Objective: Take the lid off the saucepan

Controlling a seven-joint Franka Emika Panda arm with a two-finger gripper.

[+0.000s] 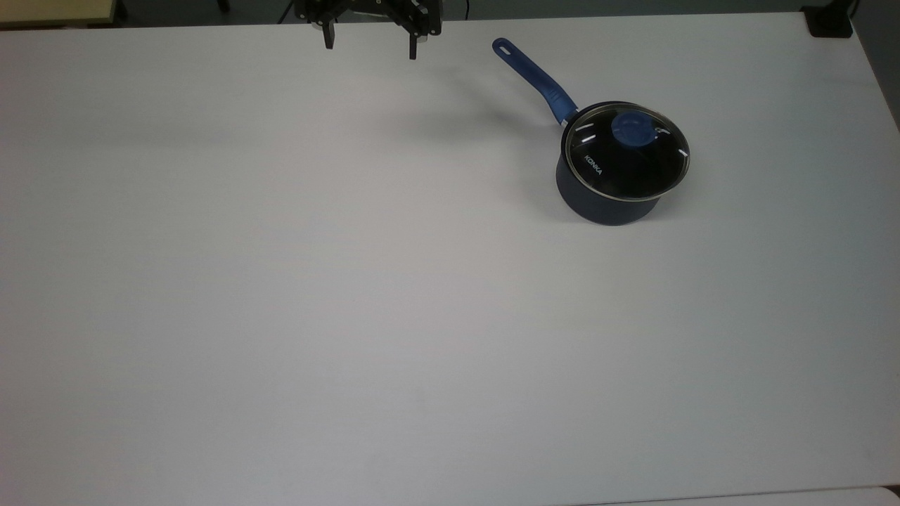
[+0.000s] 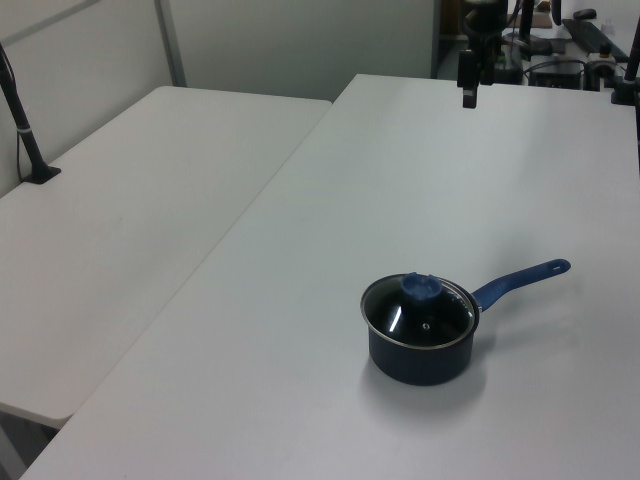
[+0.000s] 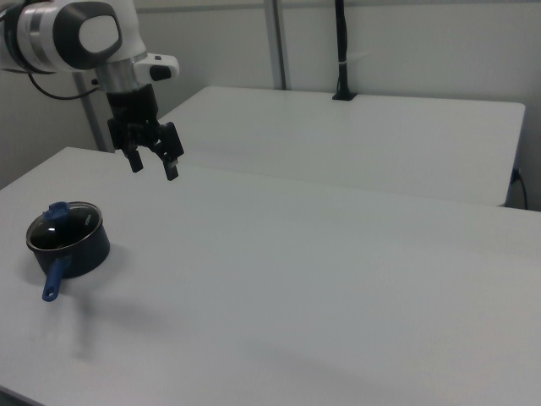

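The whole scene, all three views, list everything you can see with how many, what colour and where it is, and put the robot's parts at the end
saucepan: one, dark navy with a long blue handle, on the table at the top view's right, handle pointing to the top view's upper left.
lid: one, clear glass with a metal rim and a blue knob, sitting on the saucepan.
table: one, white, under the saucepan.
second table: one, white, at the left view's left.
black post: one, standing at the second table's far edge in the right view.
arm: one, white.
gripper: one, black, fingers open, in the air, apart from the saucepan.

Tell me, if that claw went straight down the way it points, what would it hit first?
Most likely bare table. The gripper, fingers open and pointing down, hangs well aside from the saucepan and its lid.
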